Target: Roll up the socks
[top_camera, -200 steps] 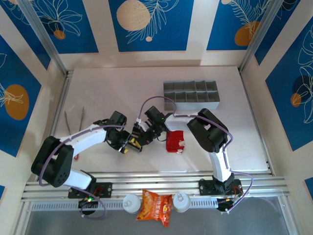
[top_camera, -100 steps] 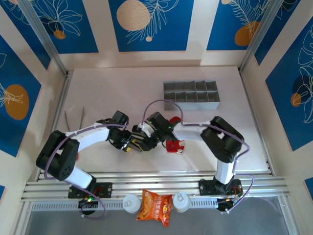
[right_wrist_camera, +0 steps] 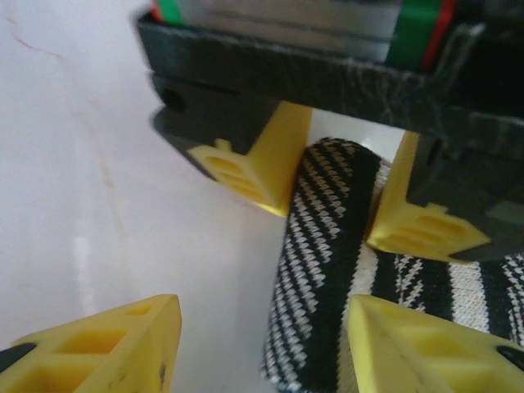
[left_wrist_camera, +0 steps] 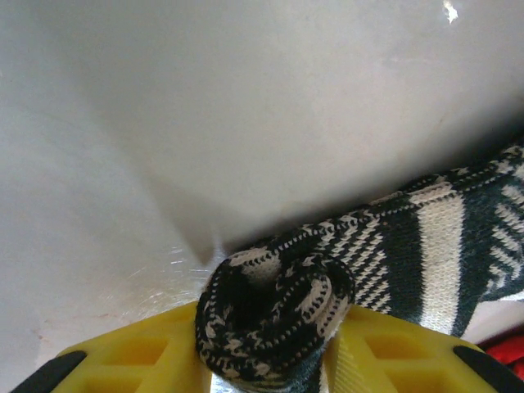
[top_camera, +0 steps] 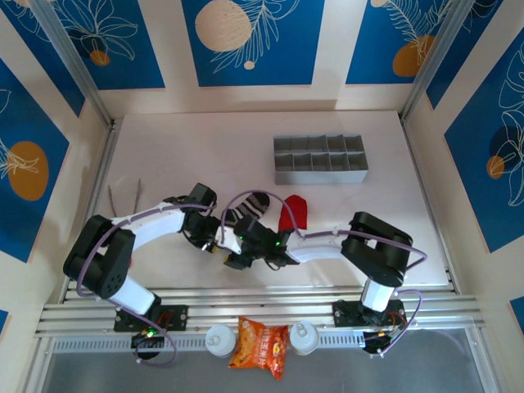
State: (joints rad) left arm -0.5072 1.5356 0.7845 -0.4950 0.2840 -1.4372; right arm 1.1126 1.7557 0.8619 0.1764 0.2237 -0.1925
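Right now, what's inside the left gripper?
In the left gripper, between its yellow fingers, sits the rolled end of the striped sock; the rest trails out over the table. The roll's core is hidden by its outer wraps.

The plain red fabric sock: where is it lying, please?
Top view: the red sock lies mid-table, right of the black striped sock, before the grey divided tray.

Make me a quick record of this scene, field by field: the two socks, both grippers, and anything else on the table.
striped sock: one end rolled, the rest flat on the table
red sock: lies beside the striped sock, in no gripper
left gripper: shut on the rolled end
right gripper: open, facing the roll
other items: grey tray, tweezers
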